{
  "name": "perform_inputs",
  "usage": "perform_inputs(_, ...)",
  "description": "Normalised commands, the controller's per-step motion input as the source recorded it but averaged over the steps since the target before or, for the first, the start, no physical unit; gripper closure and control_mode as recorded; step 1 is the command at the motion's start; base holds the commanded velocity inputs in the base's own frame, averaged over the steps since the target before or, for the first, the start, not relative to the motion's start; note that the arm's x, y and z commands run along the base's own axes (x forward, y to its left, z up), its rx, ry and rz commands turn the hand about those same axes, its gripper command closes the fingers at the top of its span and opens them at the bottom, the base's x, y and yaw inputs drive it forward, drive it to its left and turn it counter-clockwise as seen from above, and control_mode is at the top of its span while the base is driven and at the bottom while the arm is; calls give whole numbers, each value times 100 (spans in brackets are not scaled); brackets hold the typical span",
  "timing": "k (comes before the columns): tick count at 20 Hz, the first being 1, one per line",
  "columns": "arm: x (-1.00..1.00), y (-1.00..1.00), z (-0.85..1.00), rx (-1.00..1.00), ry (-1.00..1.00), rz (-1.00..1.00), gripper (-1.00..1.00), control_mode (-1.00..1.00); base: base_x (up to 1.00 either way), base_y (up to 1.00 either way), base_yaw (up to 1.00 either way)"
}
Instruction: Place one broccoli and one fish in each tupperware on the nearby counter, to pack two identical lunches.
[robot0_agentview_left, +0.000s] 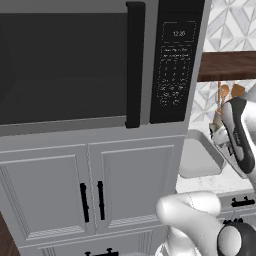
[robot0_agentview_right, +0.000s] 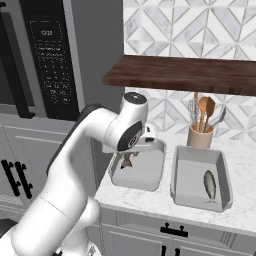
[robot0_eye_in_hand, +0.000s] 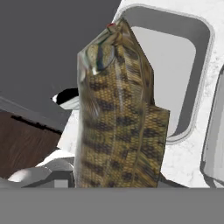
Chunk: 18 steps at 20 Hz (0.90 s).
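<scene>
Jaws pinched on a brown, dark-banded scaly fish (robot0_eye_in_hand: 119, 118), which rises straight up through the hand view and hides the finger tips themselves; from the right base view the same fish (robot0_agentview_right: 127, 160) hangs small below the white arm's wrist, over the left pale-grey rectangular tupperware tray (robot0_agentview_right: 150, 178). Farthest left stands a black built-in microwave (robot0_agentview_left: 65, 65) with its control panel, set above grey panelled cabinet doors with black bar handles (robot0_agentview_left: 92, 200). To the right of that column begins the white marble-look surface (robot0_agentview_right: 150, 200). The left tray sits on it beside the column, with nothing lying on its floor that I can make out. Just beside it, to the right, the second pale-grey tray (robot0_agentview_right: 185, 185) holds another slim grey-brown fish (robot0_agentview_right: 210, 183) lying flat toward its right side. Behind that tray, against the patterned tile wall, a tan crock (robot0_agentview_right: 200, 137) holds wooden spoons and a whisk, under a dark wooden wall shelf (robot0_agentview_right: 185, 72).
</scene>
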Motion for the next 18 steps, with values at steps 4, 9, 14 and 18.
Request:
perform_inputs(4,100,-19,-95,6,15,3,100,-100,0,0,0)
perform_inputs(9,100,-22,-96,12,15,5,100,-100,0,0,0)
perform_inputs(14,95,-34,-50,7,15,10,100,-100,0,0,0)
perform_inputs(18,67,-34,-36,0,10,8,100,-100,0,0,0)
